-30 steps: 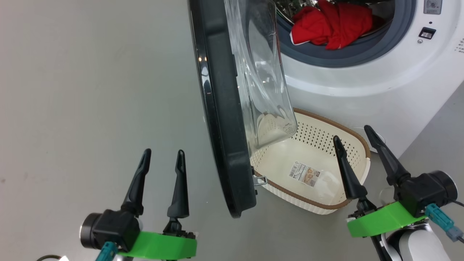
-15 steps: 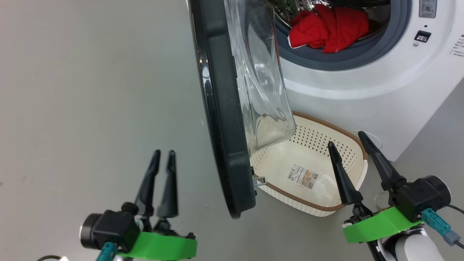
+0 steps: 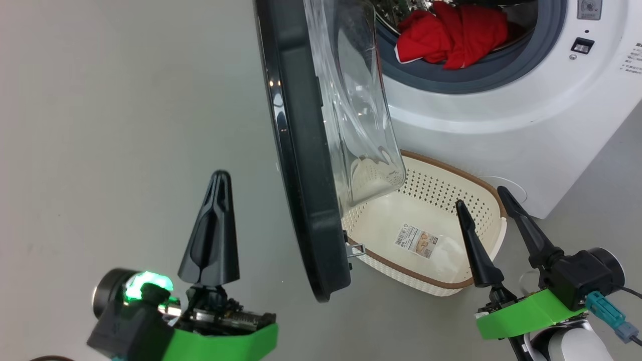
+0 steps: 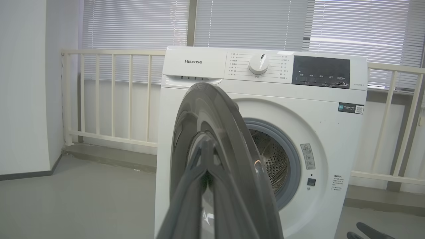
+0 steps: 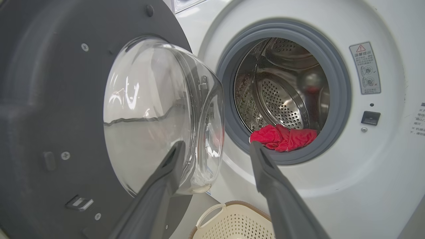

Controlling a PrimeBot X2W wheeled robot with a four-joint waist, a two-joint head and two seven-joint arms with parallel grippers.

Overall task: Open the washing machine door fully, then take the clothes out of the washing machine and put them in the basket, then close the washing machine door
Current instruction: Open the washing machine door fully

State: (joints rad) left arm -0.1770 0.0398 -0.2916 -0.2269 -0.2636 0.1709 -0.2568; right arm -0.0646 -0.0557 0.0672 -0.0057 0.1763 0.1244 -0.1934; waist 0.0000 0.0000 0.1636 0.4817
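The washing machine (image 3: 501,110) stands with its black-rimmed door (image 3: 301,150) swung partly open, the glass bowl (image 5: 159,113) bulging toward the drum. Red clothes (image 3: 451,32) lie at the drum's mouth, also seen as clothes (image 5: 282,137) past my right fingers. The cream basket (image 3: 494,200) sits on the floor under the door. My left gripper (image 3: 219,183) is shut and empty, left of the door's outer face; the left wrist view has the door (image 4: 219,139) just beyond the closed fingers. My right gripper (image 3: 481,198) is open over the basket's right end.
Grey floor (image 3: 125,125) spreads to the left of the door. In the left wrist view a cream railing (image 4: 113,96) and window blinds stand behind the machine, with a white wall at the left.
My left gripper has closed from wide open to shut and its wrist has turned. The right gripper stays open. The view has shifted slightly.
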